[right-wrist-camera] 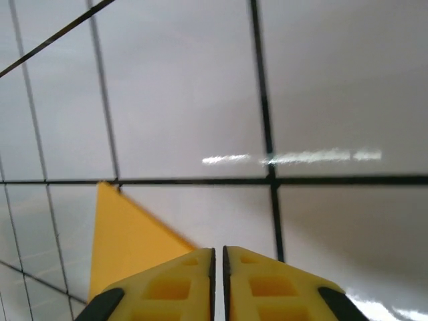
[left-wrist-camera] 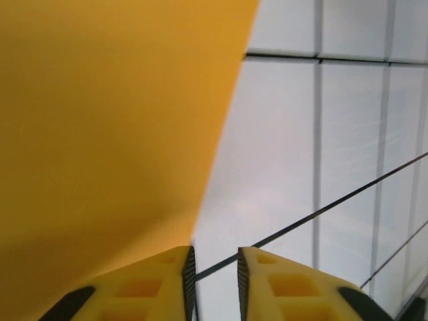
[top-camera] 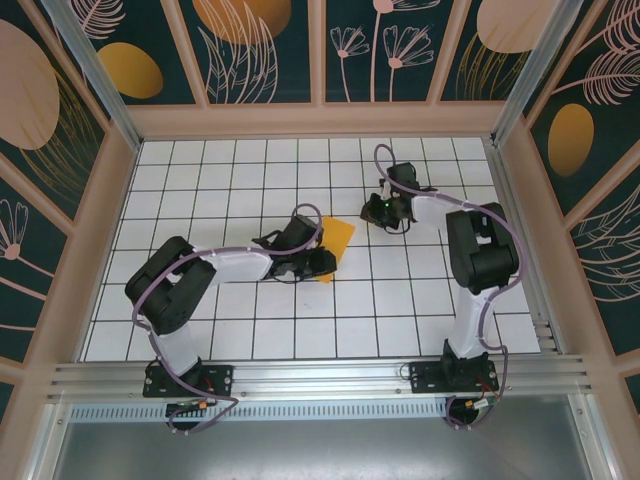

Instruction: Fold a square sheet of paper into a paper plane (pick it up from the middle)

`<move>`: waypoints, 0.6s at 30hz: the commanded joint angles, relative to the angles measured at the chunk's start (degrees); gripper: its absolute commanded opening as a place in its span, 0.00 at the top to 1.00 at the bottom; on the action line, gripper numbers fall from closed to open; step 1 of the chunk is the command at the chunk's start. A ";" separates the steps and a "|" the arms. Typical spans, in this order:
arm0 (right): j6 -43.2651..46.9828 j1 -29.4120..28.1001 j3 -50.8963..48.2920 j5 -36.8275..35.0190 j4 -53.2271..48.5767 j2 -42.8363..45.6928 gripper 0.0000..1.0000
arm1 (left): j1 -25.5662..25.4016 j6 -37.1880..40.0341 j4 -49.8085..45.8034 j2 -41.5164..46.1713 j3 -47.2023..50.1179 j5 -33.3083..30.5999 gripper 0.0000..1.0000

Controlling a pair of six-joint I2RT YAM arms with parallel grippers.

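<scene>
Overhead, the white surface (top-camera: 240,180) is ruled into a black-lined grid and boxed in by dark teal walls (top-camera: 262,88) painted with orange ovals (top-camera: 130,70) and pale plant outlines. A metal rail (top-camera: 320,375) runs along the near edge. The square sheet of paper (top-camera: 337,238) lies flat near the middle. The left pincer (left-wrist-camera: 215,257) sits at its edge, slightly spread with nothing between. The right pincer (right-wrist-camera: 219,253) is close by, barely parted, pinching nothing, the sheet's corner just beyond it.
</scene>
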State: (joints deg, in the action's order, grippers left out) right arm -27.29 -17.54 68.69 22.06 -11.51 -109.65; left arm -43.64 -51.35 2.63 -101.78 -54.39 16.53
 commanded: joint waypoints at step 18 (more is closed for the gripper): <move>-2.16 -16.15 4.99 -22.39 -7.98 -3.70 0.50 | 14.41 0.68 -4.09 13.70 8.68 -11.54 0.27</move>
State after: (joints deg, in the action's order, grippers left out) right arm -29.87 -33.36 71.16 2.74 -16.95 -111.79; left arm -30.11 -51.11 -0.34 -90.76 -46.39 6.96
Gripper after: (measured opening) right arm 0.491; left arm 0.718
